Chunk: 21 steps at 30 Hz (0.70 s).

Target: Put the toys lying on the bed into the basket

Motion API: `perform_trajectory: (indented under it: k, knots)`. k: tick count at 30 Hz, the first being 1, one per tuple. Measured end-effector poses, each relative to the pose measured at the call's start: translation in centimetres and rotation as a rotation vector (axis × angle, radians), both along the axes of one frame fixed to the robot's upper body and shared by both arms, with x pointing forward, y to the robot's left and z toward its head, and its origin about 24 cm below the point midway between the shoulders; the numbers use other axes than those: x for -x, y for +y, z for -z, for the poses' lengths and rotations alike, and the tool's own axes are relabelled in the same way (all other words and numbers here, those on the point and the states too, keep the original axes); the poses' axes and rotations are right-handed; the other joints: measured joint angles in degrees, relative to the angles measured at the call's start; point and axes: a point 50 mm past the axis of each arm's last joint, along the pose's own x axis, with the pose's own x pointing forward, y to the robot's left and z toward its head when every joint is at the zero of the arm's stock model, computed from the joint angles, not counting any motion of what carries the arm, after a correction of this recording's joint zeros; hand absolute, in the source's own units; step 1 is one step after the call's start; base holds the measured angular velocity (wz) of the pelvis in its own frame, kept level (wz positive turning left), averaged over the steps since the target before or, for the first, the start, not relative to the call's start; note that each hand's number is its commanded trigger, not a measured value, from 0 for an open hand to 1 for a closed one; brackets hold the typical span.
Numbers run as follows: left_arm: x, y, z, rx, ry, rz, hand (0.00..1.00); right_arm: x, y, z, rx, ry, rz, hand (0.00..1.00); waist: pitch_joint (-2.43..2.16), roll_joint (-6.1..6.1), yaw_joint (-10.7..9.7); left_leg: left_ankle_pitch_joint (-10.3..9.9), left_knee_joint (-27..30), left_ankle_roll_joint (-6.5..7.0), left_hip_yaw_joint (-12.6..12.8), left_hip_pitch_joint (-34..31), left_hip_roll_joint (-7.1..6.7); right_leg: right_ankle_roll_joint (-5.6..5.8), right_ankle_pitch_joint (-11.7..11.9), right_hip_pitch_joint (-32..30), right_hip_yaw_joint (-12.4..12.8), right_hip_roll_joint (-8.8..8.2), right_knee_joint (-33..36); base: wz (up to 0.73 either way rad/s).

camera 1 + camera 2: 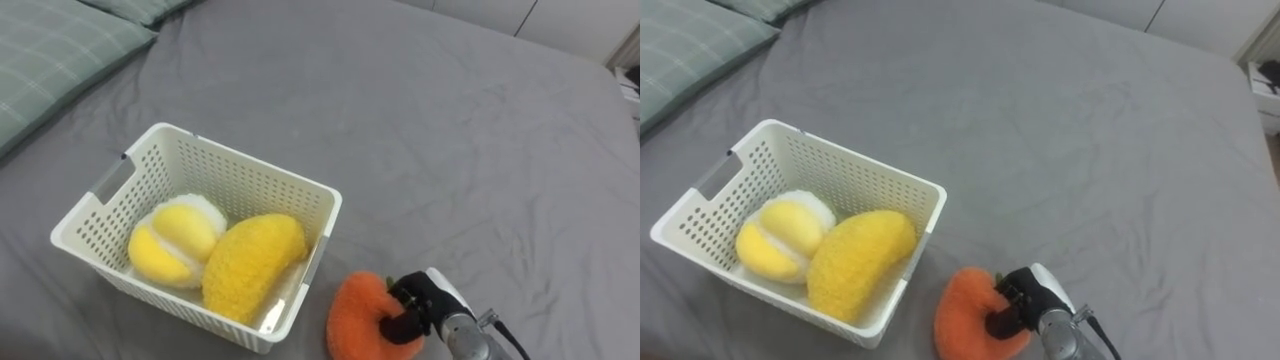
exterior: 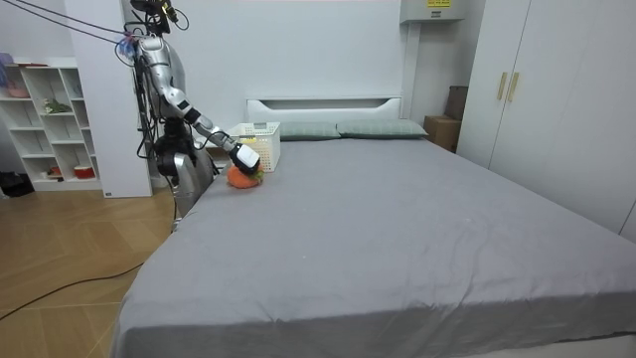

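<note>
Right robot hand: we see the right robot hand (image 1: 424, 306) at the lower edge of the eye views, its dark fingers curled round the orange plush toy (image 1: 355, 318) and gripping it from the toy's right side.
Orange plush toy: it sits low over the grey bed (image 1: 450, 130), just beside the near right corner of the basket (image 1: 240, 160). We cannot tell whether it touches the cover.
Basket: white and perforated, with slot handles in its short walls. It stands upright on the bed, to the left of the hand.
Basket contents: we see a yellow plush toy (image 1: 252, 262), long and curved, leaning against the right wall. A yellow-and-white plush toy (image 1: 178, 240) lies touching it on the left.
Pillow: a green checked pillow (image 1: 50, 50) lies at the upper left, well apart from the basket.
Robot's stance: in the room view we see the robot standing at the side of the bed near its head end, on the room view's left. Its arm reaches down over the cover to the toy, with the basket behind the hand.
Room: a white shelf unit (image 2: 45, 119) stands behind the robot, and wardrobe doors (image 2: 556, 99) are on the room view's right.
</note>
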Motion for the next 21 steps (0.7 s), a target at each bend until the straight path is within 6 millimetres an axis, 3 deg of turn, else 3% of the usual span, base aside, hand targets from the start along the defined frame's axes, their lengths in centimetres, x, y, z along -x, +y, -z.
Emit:
perform_trajectory:
  k: [5,8,12,21]
  knots:
    - [0.3,-0.1,0.0,0.003,0.003,-0.001,0.0,-0.6,0.0,-0.9,-0.02,-0.056,0.01,1.0,0.35,0.5,0.06,0.0,-0.43,0.0,1.38,0.84,0.16,0.0,0.0,0.07,1.52,0.11,0.02,-0.14]
    - [0.1,0.0,0.0,0.005,-0.008,-0.006,0.0,-1.8,0.7,-2.7,-0.052,-0.158,-0.01,1.0,0.55,0.8,-1.5,0.0,-0.46,0.01,1.43,0.82,0.14,0.01,0.0,-0.08,1.61,0.08,0.04,-0.03]
    - [-0.8,-0.2,-0.1,0.009,-0.047,0.002,0.0,-2.8,0.8,-5.3,-0.068,-0.294,-0.041,1.0,0.2,0.56,-2.35,0.06,-0.77,0.04,1.46,0.95,0.12,0.02,-0.01,-0.1,1.62,0.08,0.03,0.0]
    - [0.3,0.3,0.0,0.011,-0.031,-0.052,0.0,-5.1,-1.3,-10.8,-0.047,-0.542,0.002,1.0,-0.3,0.13,-3.56,0.09,-1.78,0.15,3.06,2.91,0.14,0.33,-0.18,0.65,3.03,0.08,0.02,-0.07]
